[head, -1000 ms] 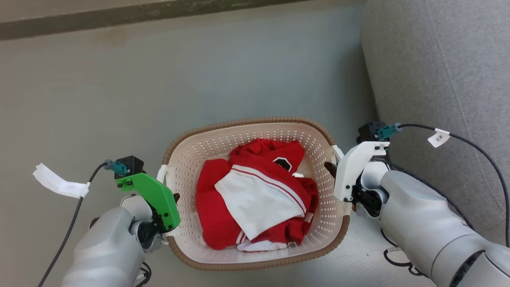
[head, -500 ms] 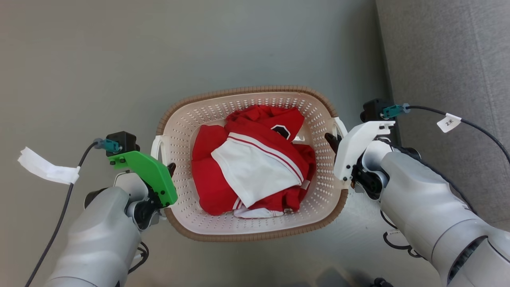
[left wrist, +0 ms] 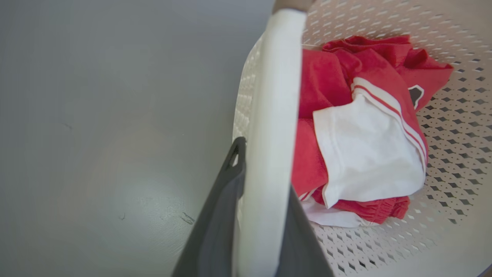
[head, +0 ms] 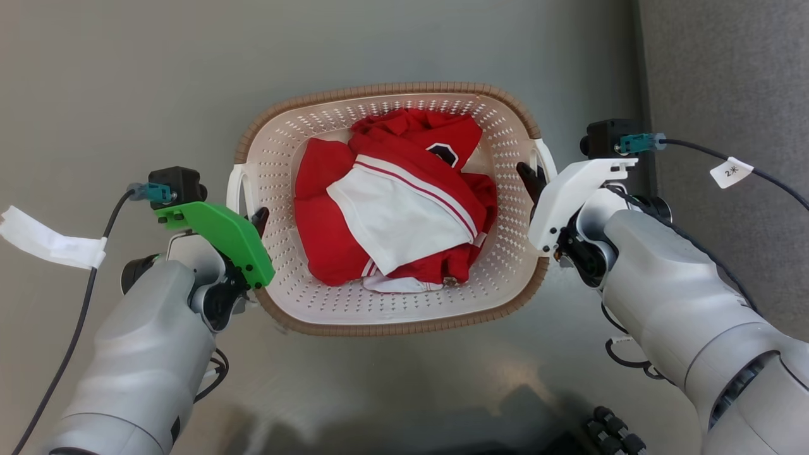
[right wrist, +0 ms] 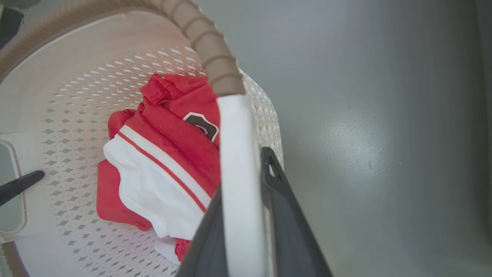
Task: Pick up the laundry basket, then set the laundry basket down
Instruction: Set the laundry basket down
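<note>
Left claw (head: 258,220) clamped on left handle (left wrist: 275,115) of laundry basket (head: 392,88), its 9 o'clock side; right claw (head: 528,174) clamped on right handle (right wrist: 238,173), 3 o'clock side. Red clothes (head: 392,208) inside. Reads as lowering to set down, contact with floor (head: 126,76) unclear. Next: lower both arms together, set basket down, let go.

cream laundry basket (head: 385,309), upright, holding clothes

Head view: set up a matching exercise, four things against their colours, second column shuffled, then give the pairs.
Things:
1. laundry basket rim
2. clothes
3. left wrist cover
4. right wrist cover

Colours:
A. green
B. plain white
C. brown
D. red and white

Pairs: 1-C, 2-D, 3-A, 4-B
</note>
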